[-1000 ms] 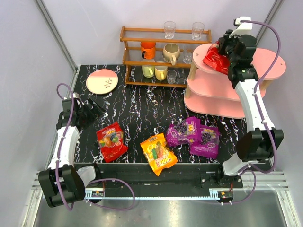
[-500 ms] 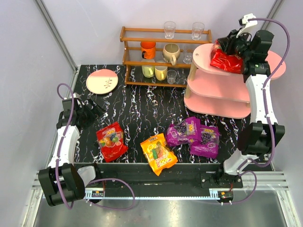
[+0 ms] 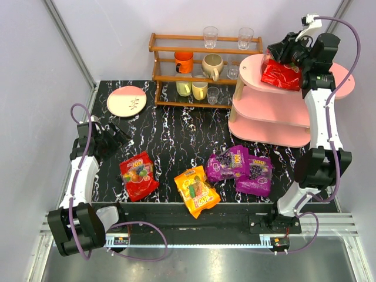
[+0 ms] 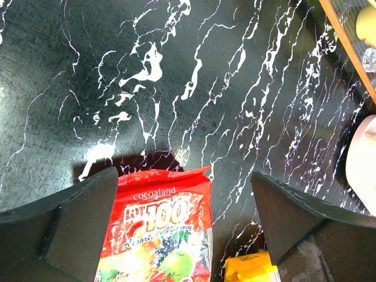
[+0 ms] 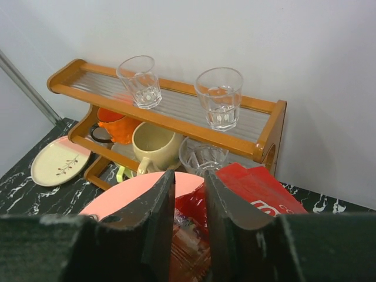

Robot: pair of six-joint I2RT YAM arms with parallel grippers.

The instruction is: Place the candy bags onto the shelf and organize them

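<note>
Red candy bag (image 3: 282, 75) atop pink shelf (image 3: 251, 66)

**Lighting and image quality in the three views.**

The overhead view is bright and evenly lit by diffuse light from above. The pale walls (image 3: 117, 29) wash toward white, and the black table (image 3: 176, 126) carries only faint, soft shadows. The glossy candy bags (image 3: 196, 191) show a mild sheen. Focus holds to the edges, though the corner posts (image 3: 70, 50) lean outward. In the left wrist view the left gripper (image 4: 183, 172) appears as two dark, soft-focus wedges. There the red candy bag (image 4: 155, 235) throws a compact dark shadow just past its top edge. In the right wrist view the right gripper (image 5: 188, 173) is underexposed and blurred against the bright walls, while the glasses (image 5: 218, 97) are crisp with small highlights.
</note>
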